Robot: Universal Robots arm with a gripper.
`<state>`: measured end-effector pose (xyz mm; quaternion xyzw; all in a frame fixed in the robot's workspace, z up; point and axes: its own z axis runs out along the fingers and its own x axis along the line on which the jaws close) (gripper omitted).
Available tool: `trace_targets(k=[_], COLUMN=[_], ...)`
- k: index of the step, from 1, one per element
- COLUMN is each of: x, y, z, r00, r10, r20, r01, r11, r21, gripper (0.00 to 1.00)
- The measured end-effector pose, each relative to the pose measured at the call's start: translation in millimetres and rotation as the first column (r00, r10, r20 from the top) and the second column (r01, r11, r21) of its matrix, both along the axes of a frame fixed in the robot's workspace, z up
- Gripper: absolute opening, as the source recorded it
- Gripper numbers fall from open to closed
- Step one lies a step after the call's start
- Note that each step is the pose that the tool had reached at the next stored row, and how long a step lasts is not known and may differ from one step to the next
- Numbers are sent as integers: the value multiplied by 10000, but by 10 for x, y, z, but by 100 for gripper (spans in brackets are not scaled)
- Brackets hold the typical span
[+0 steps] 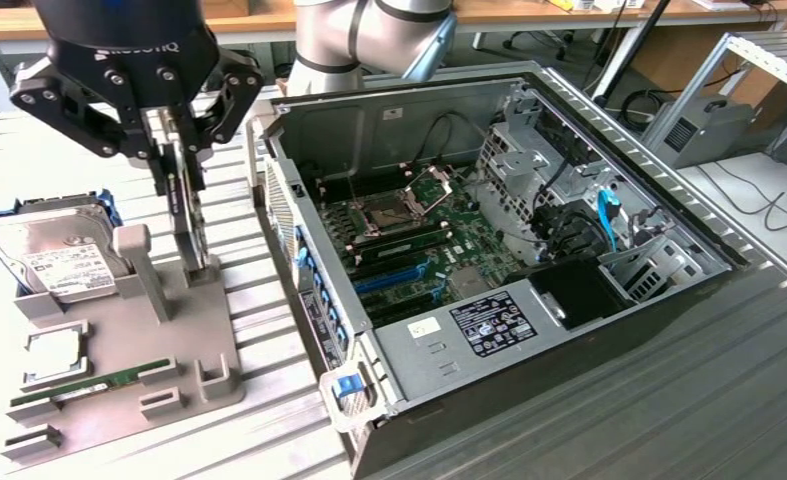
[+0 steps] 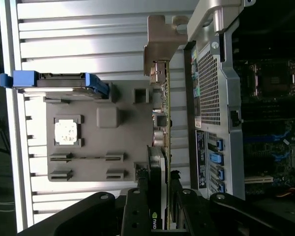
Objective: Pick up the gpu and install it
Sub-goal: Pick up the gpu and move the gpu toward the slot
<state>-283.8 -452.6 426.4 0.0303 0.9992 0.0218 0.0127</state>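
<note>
Now pinching the gpu (image 1: pixel 190 225) upright with the gripper (image 1: pixel 180 165), fingers closed tight on its upper end (bracket end beyond the fingers), holding it at the edge of the grey holder (image 1: pixel 193 340) nearest the open computer case (image 1: pixel 427 350).

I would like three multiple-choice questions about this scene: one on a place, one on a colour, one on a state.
1. Where is the hard drive?
A. in a drawer
B. on the grey holder
C. on the floor

2. What colour is the memory stick?
A. green
B. red
C. white

3. What is the gripper doing?
A. hanging open and empty
B. gripping the gpu
C. gripping the hard drive

Answers:
1 B: the drive leans in the holder's end slot.
2 A: its long strip is green.
3 B: the fingers close on the upright card above the holder.
</note>
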Motion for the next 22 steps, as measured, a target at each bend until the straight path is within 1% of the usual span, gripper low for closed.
trace_targets(k=[22], x=[541], y=[3], z=[1], r00=[10000], r10=[0], r20=[0], r01=[0], r11=[10000], r21=[6], gripper=[27])
